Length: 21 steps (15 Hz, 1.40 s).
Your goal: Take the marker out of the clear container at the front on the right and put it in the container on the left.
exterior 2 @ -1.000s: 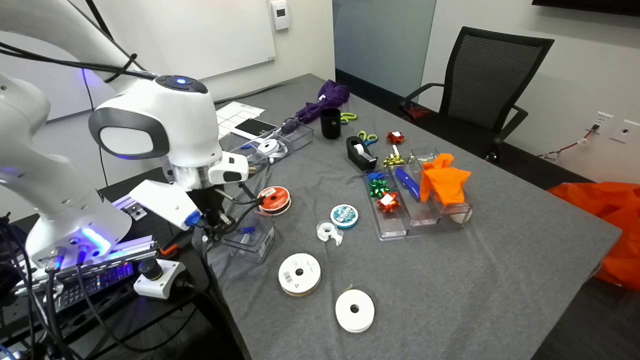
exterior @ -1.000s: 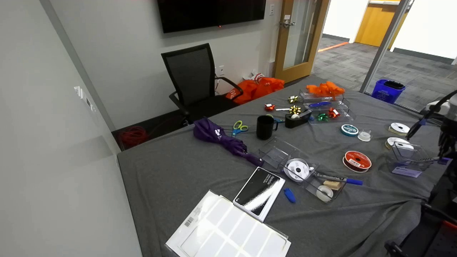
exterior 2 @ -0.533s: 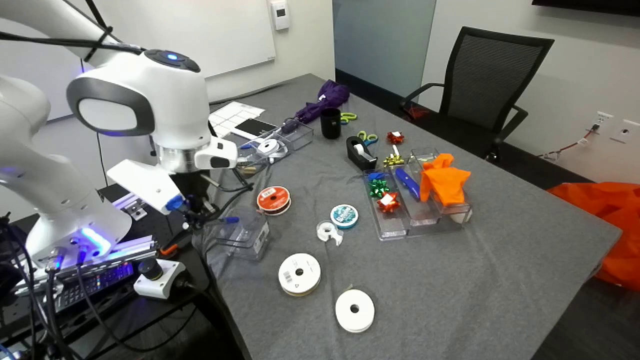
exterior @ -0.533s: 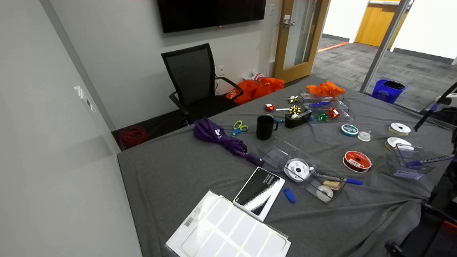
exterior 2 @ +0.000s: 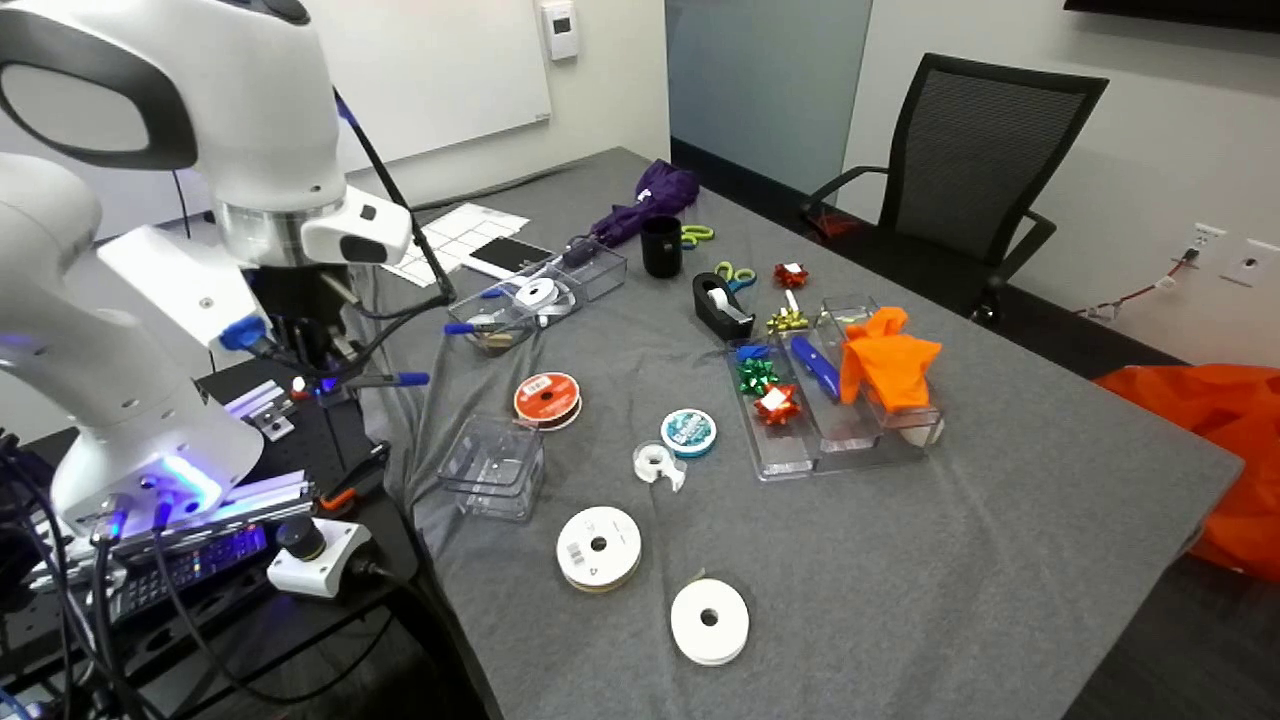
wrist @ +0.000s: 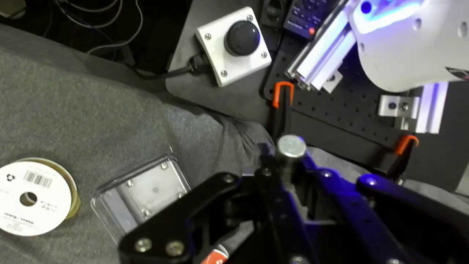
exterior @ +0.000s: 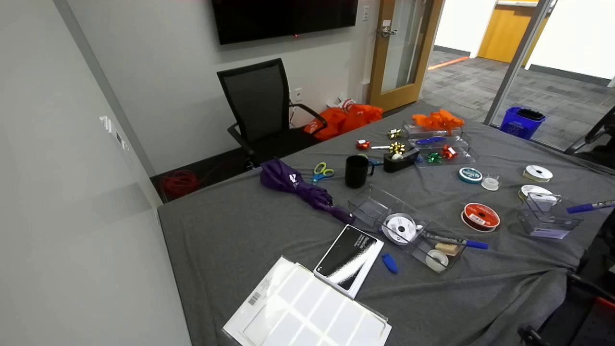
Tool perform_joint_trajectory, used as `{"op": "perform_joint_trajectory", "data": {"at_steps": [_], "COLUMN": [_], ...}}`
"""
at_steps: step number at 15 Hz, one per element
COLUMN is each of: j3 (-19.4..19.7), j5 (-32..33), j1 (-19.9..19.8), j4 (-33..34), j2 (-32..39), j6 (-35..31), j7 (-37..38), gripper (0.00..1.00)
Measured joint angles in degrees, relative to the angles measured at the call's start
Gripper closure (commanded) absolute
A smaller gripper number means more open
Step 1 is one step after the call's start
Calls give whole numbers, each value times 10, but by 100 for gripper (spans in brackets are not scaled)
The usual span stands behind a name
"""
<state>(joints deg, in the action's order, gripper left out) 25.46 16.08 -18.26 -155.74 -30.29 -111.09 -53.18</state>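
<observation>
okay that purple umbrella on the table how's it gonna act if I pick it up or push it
The purple umbrella will probably flop at its broad end, where the fabric looks loosely bunched. Its handle looks solid, so likely stiff to grip. Lumpy and tapered, it seems more apt to swivel than roll straight if pushed.

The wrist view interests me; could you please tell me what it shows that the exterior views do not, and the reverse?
Only the wrist view shows the gripper from close above, and small round bumps at the bottom of the front container.

Only the exterior views show the left container, purple umbrella, black mug and office chair.

The wrist view and both exterior views share the front container, a white spool and the gray tablecloth.
</observation>
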Motion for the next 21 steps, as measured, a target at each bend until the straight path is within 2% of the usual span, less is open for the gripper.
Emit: {"op": "perform_joint_trajectory", "data": {"at_steps": [3,6,8,11,14,16,17,21], "j3": [-23,-64,-90,-119,-136,-142,-145,-148], "j5": [-84,-154,-178,-193,-194,-194,-194,-194], "j1": [23,74,111,157,185,196,200,201], "j4": [5,21,33,52,68,78,82,97], "j2": [-36,-42,-36,-11,27,55,68,100], "j6": [7,2,-1,-2,-18,-34,-41,-42], "j7": [43,113,151,197,222,231,234,237], "gripper": [96,96,96,96,96,96,83,83]}}
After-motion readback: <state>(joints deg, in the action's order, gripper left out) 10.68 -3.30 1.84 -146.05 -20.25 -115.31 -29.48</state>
